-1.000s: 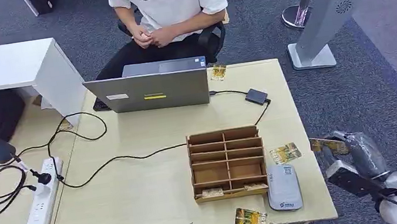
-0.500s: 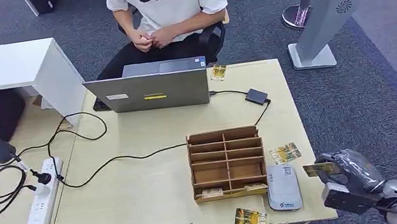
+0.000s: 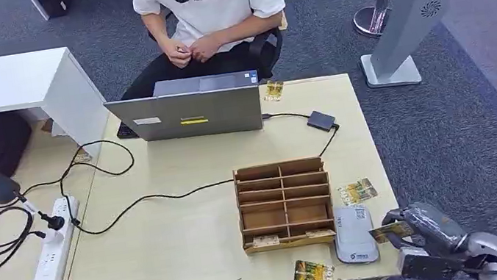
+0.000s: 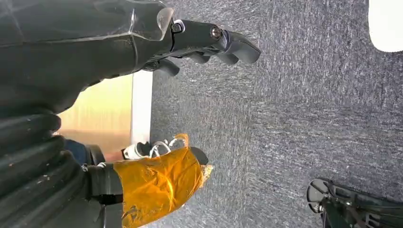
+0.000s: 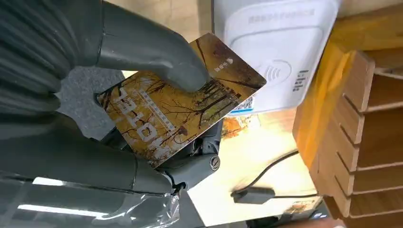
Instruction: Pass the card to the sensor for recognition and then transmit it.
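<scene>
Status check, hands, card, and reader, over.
Right hand pinches card beside the card reader, one corner over its edge. Left hand holds nothing. Path clear.

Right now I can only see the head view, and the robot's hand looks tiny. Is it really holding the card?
Observer: Yes. The right wrist view shows the right hand pinning the card under its thumb; the card has autumn trees on it.
Operator: Is it at the white reader yet?
Observer: One corner of the card overlaps the white reader, beside its wave symbol. I cannot tell whether they touch.
Operator: And the other hand?
Observer: The left hand holds nothing, fingers apart, above grey carpet.
</scene>
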